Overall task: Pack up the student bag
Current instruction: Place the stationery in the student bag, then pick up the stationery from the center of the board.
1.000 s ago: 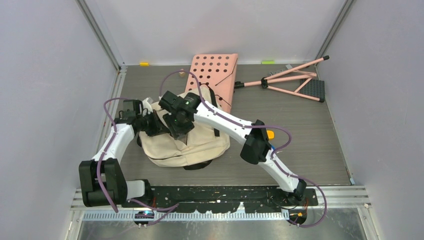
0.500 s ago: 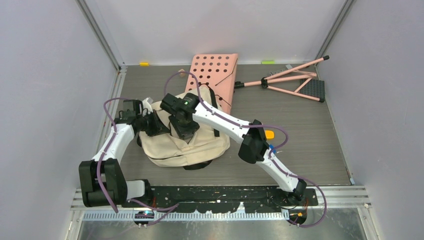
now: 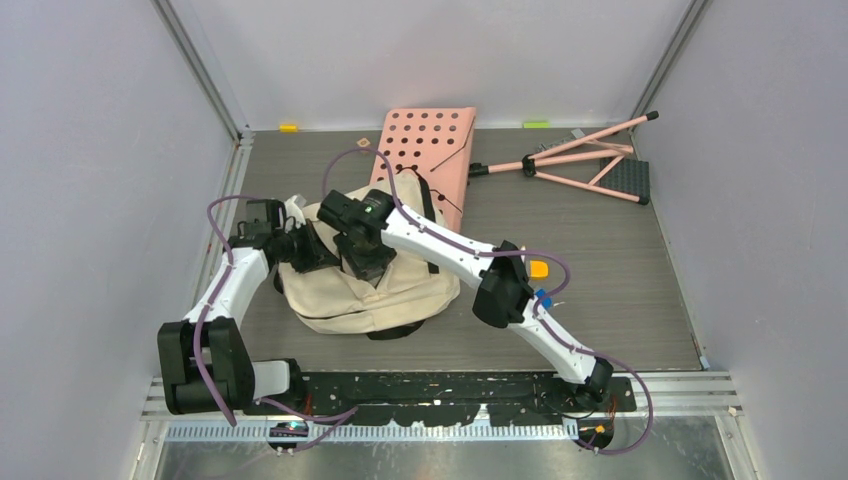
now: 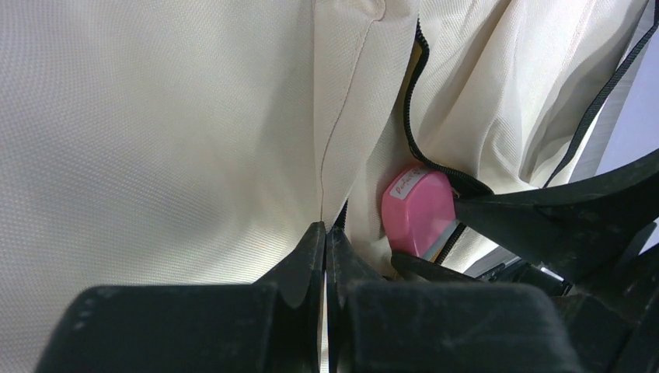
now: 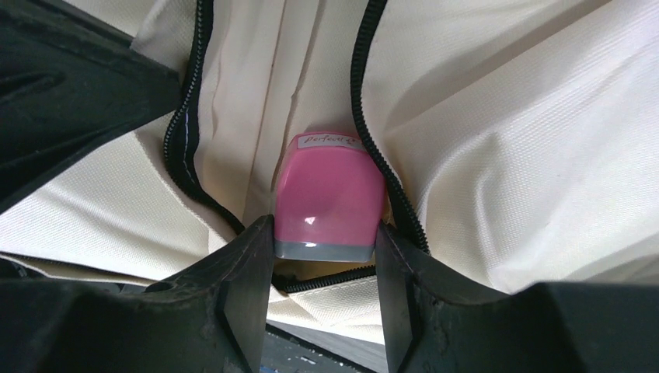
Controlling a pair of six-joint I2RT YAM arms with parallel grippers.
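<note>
The left arm bends in from the side toward the bag, which lies on the bench under both claws. The left claw is low at the bag's left side. It is squeezed almost tight, with a fold of the cream cloth pinched between its tips. Just right of that claw, a pink block peeks out of the open zip.

The right arm reaches far over to the left, and its wrist points down onto the bag. The right claw is open just as wide as the pink block and has its tips on both sides of it, right in the gap of the zip.

From above, the tips of the right claw are hidden under its own black body. The block has a white label, and the writing looks like "Perfect". A yellow thing is half hidden behind the right arm.
</note>
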